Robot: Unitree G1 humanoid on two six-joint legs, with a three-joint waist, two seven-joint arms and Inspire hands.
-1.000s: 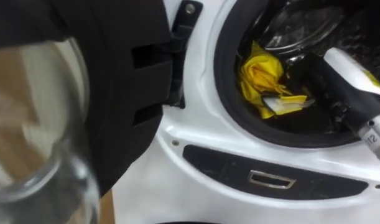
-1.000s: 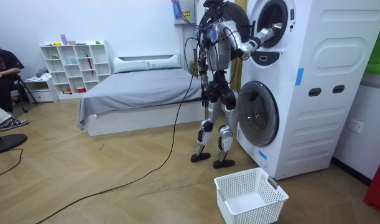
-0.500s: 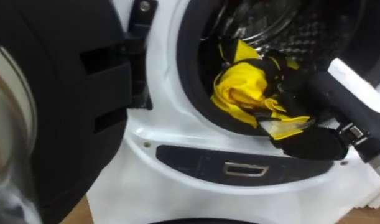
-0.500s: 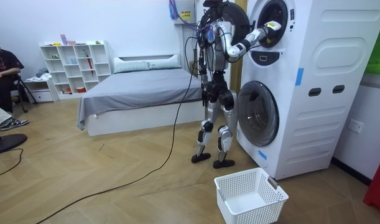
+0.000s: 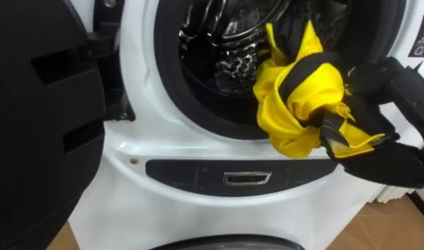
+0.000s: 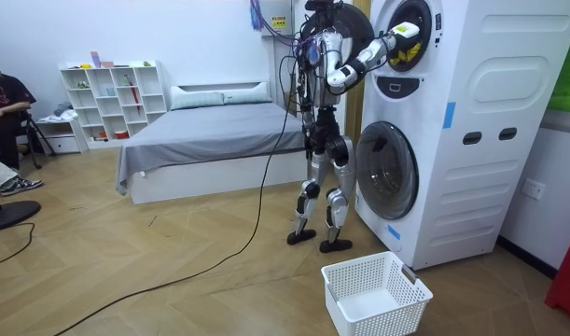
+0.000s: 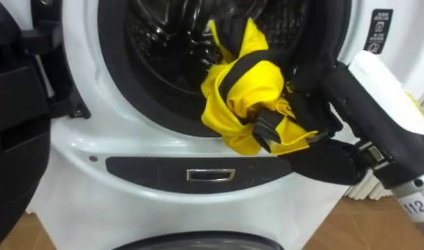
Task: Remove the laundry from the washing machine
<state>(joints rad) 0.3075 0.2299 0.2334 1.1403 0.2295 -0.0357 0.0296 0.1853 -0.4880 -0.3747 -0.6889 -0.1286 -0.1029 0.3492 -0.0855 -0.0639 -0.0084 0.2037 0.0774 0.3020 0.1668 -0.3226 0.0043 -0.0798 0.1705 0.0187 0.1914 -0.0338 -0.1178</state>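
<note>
Right hand (image 5: pixel 382 158), fingers curled round yellow cloth (image 5: pixel 295 104), at washer (image 5: pixel 139 135) drum mouth; door (image 5: pixel 38 132) open.

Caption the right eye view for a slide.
Right hand grips a yellow garment at the washer's open drum mouth.

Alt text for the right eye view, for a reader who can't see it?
The robot's right hand is curled round a yellow cloth with black bands, holding it at the open mouth of a white washing machine. The machine's black door stands open at the left.
</note>
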